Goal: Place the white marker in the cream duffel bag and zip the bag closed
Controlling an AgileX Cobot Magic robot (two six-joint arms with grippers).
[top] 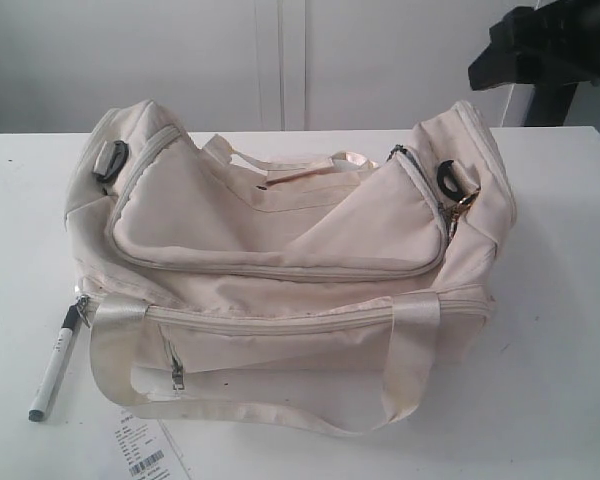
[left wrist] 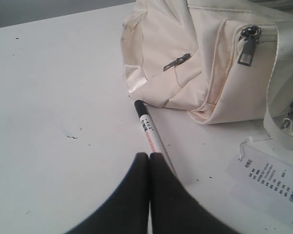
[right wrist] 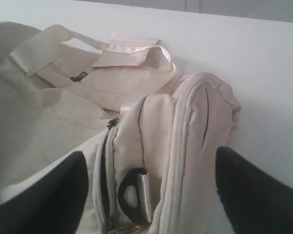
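Cream bag (top: 280, 230) sits mid-table (top: 550, 350), collapsed soft, both strap handles slack, one draped over the front. Marker (top: 55, 370) lies flat on the table just beside the bag's front left corner, black cap end toward the bag, outside it. Paper tag (top: 145, 455) lies near the front edge, apart from the marker. Left gripper (left wrist: 149, 155): fingers pressed together, nothing between them; it is held level, well above the table and off to the front of the marker, so no grasp. It does not show in the exterior view. Right gripper (right wrist: 149, 156): fingers spread wide, empty, straddling the bag's right end above the black buckle (right wrist: 129, 192). Top zip looks run shut along its front curve; a short dark gap shows at the right end by the slider (right wrist: 112, 123), but how far it is open I cannot tell. Progress, as judged: nothing of the task completed. Marker not yet picked up, not yet in the bag. Remaining: open the top enough for access, grasp the marker, drop it inside, then pull the zip closed. Right gripper seems placed to hold or work the zip end.
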